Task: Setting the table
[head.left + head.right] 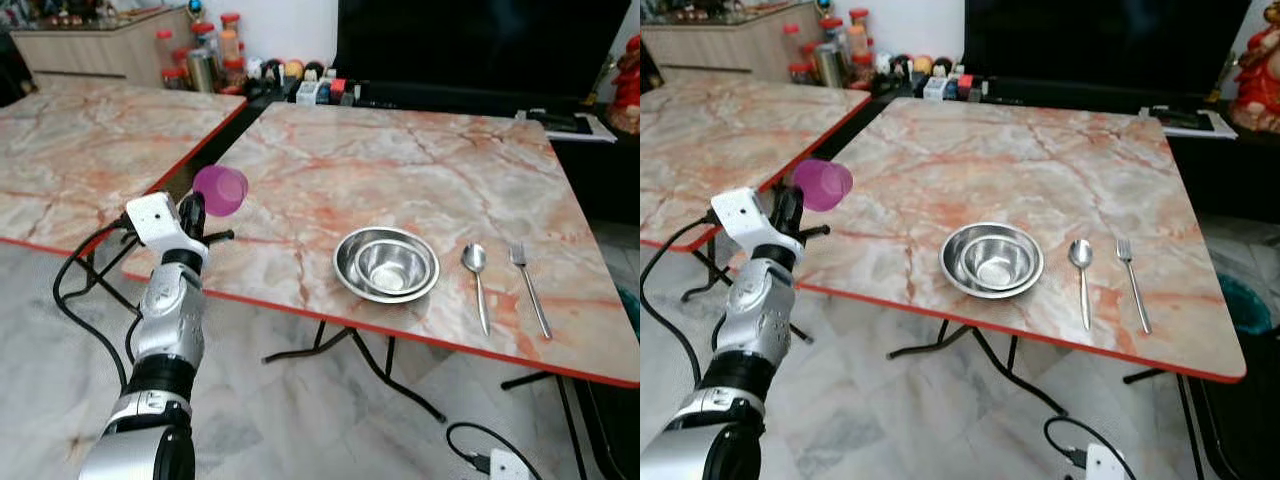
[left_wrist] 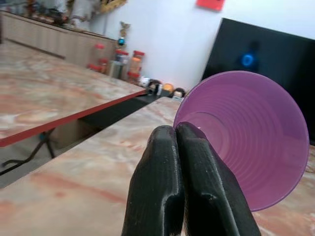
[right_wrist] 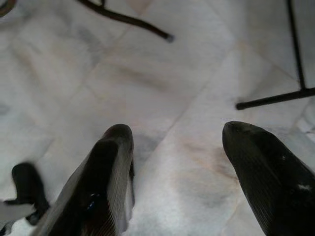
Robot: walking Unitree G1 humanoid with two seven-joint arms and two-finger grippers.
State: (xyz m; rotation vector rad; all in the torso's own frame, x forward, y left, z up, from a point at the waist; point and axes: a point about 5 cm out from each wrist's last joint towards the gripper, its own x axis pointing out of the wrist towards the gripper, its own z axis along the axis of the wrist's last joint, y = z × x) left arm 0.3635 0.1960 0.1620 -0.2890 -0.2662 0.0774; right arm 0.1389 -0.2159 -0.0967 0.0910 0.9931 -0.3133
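Purple cup (image 1: 221, 190) pinched by its rim, held near the table's (image 1: 420, 170) left edge.

Left gripper (image 2: 178, 135) is clamped on the rim, likely to leave the base free for setting down beside the steel bowls (image 1: 387, 264), spoon (image 1: 476, 280) and fork (image 1: 529, 288); right gripper (image 3: 177, 147) hangs spread over the floor.

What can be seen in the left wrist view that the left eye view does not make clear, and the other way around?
The left wrist view shows the left gripper's fingers pinching the rim of the purple cup, with the cup's ribbed inside facing the camera. The left eye view shows where the cup hangs, near the table's left edge, and the place setting: two nested steel bowls, a spoon and a fork. Both show the cup, the marble tabletop and the jars by the wall.
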